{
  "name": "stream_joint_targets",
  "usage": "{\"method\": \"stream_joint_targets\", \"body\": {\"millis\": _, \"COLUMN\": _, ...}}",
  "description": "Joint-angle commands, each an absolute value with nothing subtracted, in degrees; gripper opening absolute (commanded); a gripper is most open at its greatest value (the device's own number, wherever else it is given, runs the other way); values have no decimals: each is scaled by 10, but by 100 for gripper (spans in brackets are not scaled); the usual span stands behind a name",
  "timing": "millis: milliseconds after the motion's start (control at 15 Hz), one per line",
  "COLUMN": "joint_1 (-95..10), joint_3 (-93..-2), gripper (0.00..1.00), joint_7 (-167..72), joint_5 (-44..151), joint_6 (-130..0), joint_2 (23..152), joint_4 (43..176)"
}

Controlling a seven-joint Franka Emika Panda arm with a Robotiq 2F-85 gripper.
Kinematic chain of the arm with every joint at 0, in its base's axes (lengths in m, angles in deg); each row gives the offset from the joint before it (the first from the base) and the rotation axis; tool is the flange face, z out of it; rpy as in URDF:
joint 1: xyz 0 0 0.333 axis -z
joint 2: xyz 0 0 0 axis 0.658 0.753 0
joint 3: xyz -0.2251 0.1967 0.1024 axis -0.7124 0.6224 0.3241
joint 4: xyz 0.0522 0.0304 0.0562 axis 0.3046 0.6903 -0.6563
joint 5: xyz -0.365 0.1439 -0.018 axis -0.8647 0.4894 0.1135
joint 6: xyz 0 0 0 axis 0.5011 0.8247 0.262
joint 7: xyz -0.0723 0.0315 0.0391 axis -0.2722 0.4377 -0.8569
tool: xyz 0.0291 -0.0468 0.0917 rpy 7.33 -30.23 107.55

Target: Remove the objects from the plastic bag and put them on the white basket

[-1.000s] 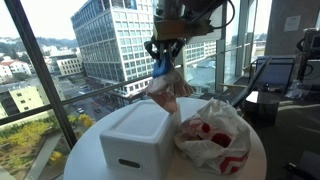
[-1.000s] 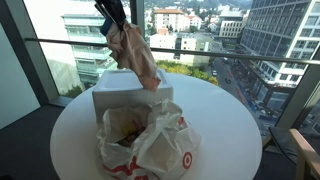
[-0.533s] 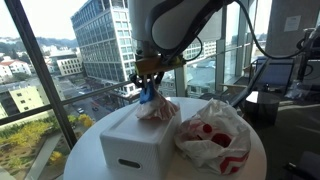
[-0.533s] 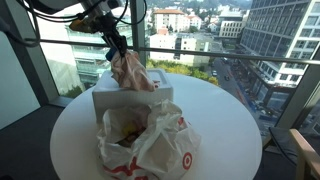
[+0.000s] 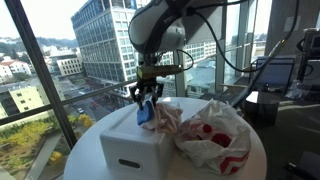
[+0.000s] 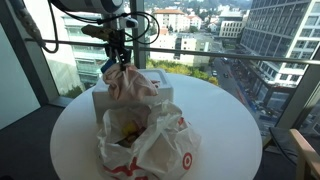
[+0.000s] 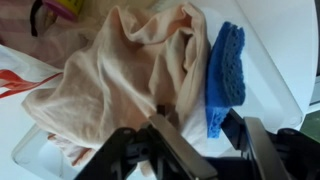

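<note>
Glass walls at the room's corner, city buildings (image 5: 105, 40) outside. Round white table (image 5: 252, 152) in the foreground in both exterior views.

At left on the table stood the white basket (image 5: 133, 148), a boxy tub with plain walls. Above its far edge hung the gripper (image 5: 146, 97), pointing straight down. In the wrist view its fingers (image 7: 176, 140) stood well apart, so the pincer read as open.

Still between its fingers, a blue pad (image 5: 145, 112) was just being let go at the basket's rim. Beside the pad, a beige cloth (image 5: 168, 118) lay crumpled over the rim, on top of the basket. The wrist view showed the cloth (image 7: 130, 70) bunched up, with the blue pad (image 7: 228, 70) touching its right edge.

Further right lay the plastic bag (image 5: 215, 135), white with red print, slumped and open, touching the basket's side. In an exterior view the bag (image 6: 150, 145) sat in front of the basket (image 6: 103, 103), its mouth gaping upward; contents not clear.
</note>
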State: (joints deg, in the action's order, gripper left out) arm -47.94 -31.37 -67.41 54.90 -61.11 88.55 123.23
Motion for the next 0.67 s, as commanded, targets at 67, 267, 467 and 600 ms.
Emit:
{"method": "stream_joint_targets", "body": {"millis": 67, "joint_1": -489, "joint_3": -345, "gripper": 98, "joint_7": -640, "joint_5": 598, "joint_6": -410, "joint_2": 886, "joint_4": 1093}}
{"method": "stream_joint_targets", "body": {"millis": 267, "joint_1": -497, "joint_3": -345, "gripper": 100, "joint_7": -664, "joint_5": 641, "joint_6": -297, "joint_2": 882, "joint_4": 1003}}
{"method": "stream_joint_targets", "body": {"millis": 467, "joint_1": -503, "joint_3": -353, "gripper": 100, "joint_7": -665, "joint_5": 639, "joint_6": -285, "joint_2": 875, "joint_4": 1007}}
{"method": "stream_joint_targets", "body": {"millis": 600, "joint_1": -508, "joint_3": -353, "gripper": 100, "joint_7": -675, "joint_5": 644, "joint_6": -254, "joint_2": 875, "joint_4": 982}}
